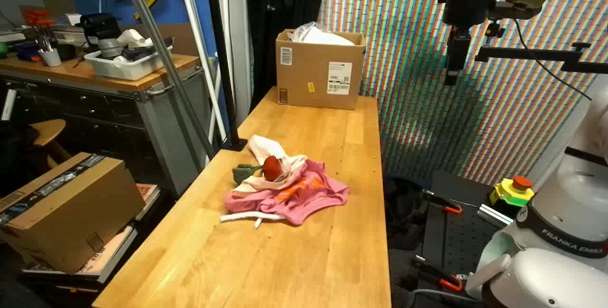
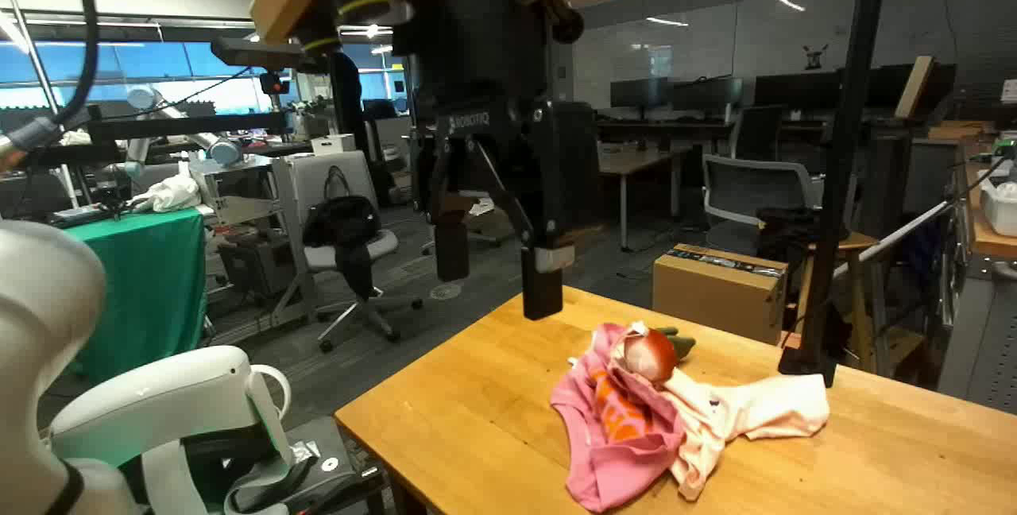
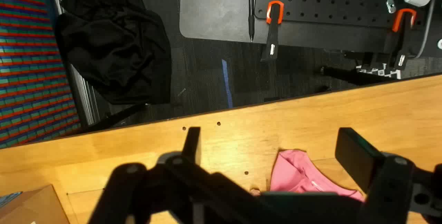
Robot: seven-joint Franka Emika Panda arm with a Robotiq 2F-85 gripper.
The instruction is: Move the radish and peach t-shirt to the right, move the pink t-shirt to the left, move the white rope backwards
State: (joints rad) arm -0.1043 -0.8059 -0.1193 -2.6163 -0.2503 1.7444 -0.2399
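Observation:
A red radish (image 1: 272, 169) (image 2: 648, 356) with dark green leaves lies on the peach t-shirt (image 1: 264, 148) (image 2: 783, 410). The peach t-shirt is bunched over part of the pink t-shirt (image 1: 330, 193) (image 2: 624, 474), which has orange print. The white rope (image 1: 251, 215) pokes out from under the pink t-shirt in an exterior view; the rest of it is hidden. My gripper (image 2: 498, 272) (image 3: 272, 144) is open and empty, high above the table and apart from the pile. A corner of the pink t-shirt (image 3: 293, 174) shows below it in the wrist view; the radish is hidden there.
The wooden table (image 1: 304, 270) carries an open cardboard box (image 1: 313, 75) at its far end. A black post (image 1: 228, 84) stands at the table edge beside the peach t-shirt. Black clamps with orange tips (image 3: 272, 30) sit beyond the table edge near the robot base.

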